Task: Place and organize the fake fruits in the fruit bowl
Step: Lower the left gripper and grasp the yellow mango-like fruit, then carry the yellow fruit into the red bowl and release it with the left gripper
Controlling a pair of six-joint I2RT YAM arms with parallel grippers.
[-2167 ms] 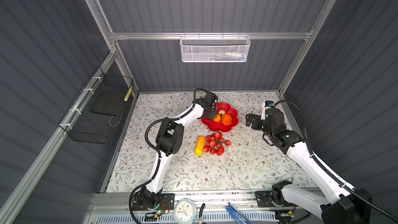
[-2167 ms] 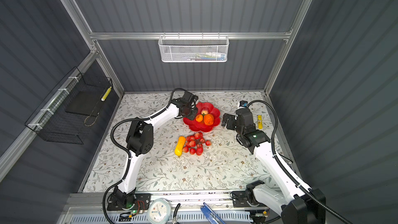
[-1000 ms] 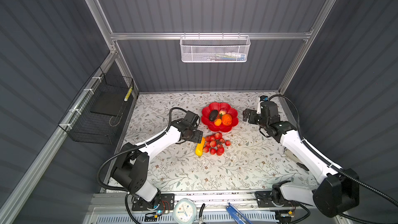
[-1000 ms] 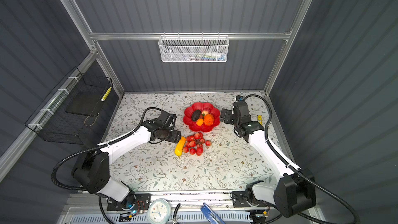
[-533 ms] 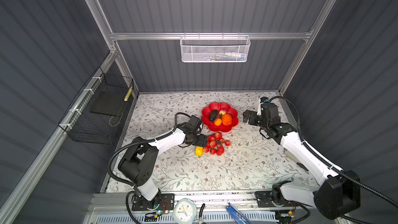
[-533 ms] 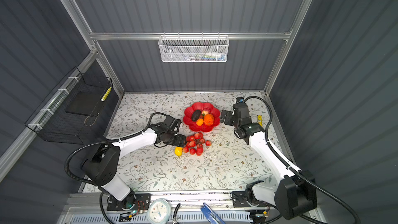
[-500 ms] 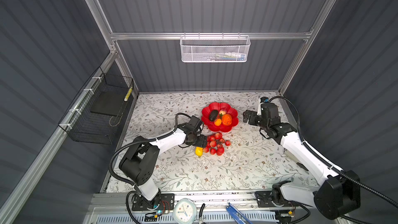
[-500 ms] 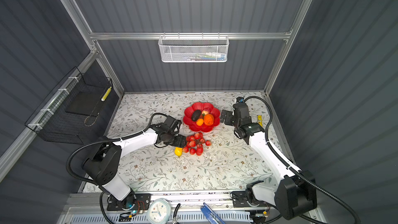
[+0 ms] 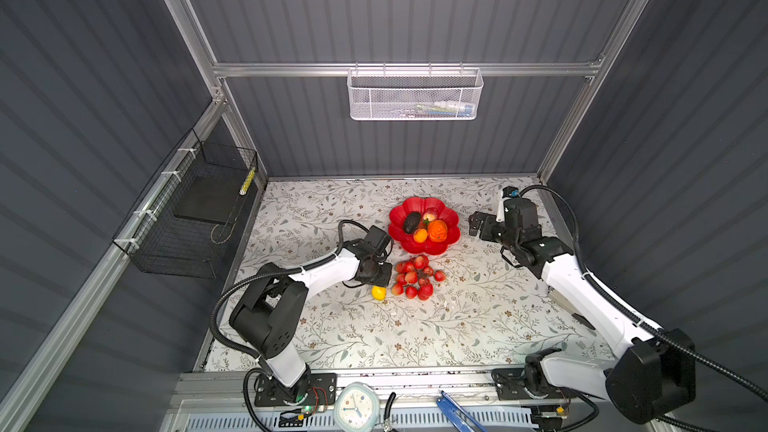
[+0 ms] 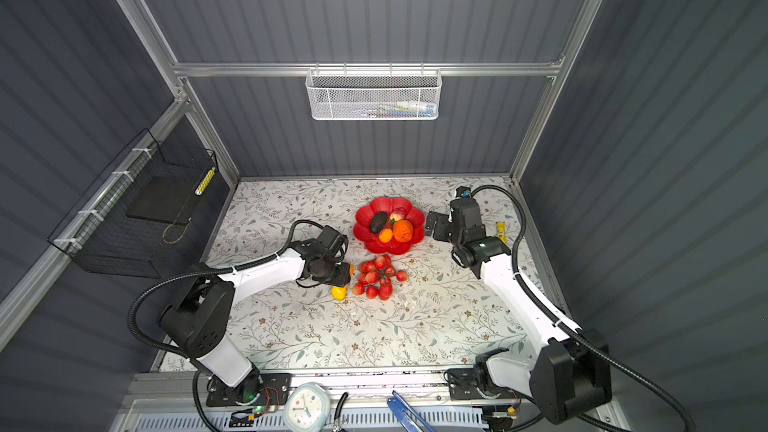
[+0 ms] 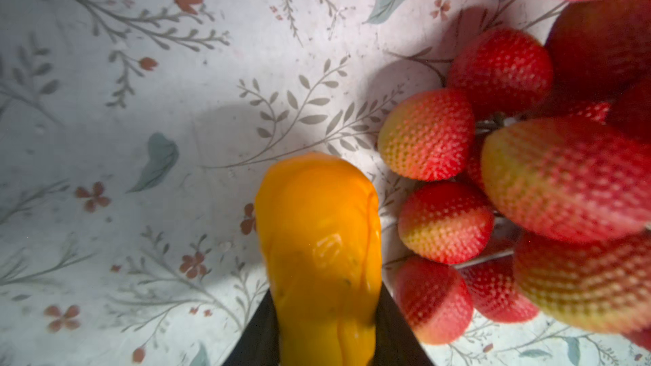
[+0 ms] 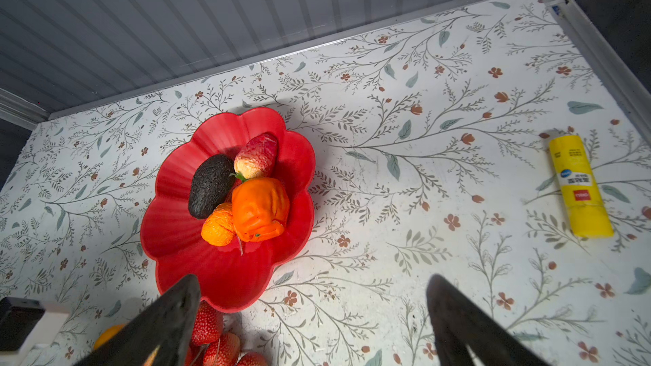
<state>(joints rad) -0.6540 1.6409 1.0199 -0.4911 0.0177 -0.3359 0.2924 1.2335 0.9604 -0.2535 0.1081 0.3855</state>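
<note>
Yellow fruit [image 11: 320, 258], seemingly light, stiff, slick plastic best pinched across its narrow width, sat mid-counter just beside the red fruits [image 9: 415, 280], clamped at one end by the left pincer [image 9: 376, 279]; the right pincer [image 12: 313, 281] gaped empty near the bowl [image 9: 419, 248].

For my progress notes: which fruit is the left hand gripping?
The yellow fruit, beside the loose red bunch; the rest lie in the bowl.
</note>
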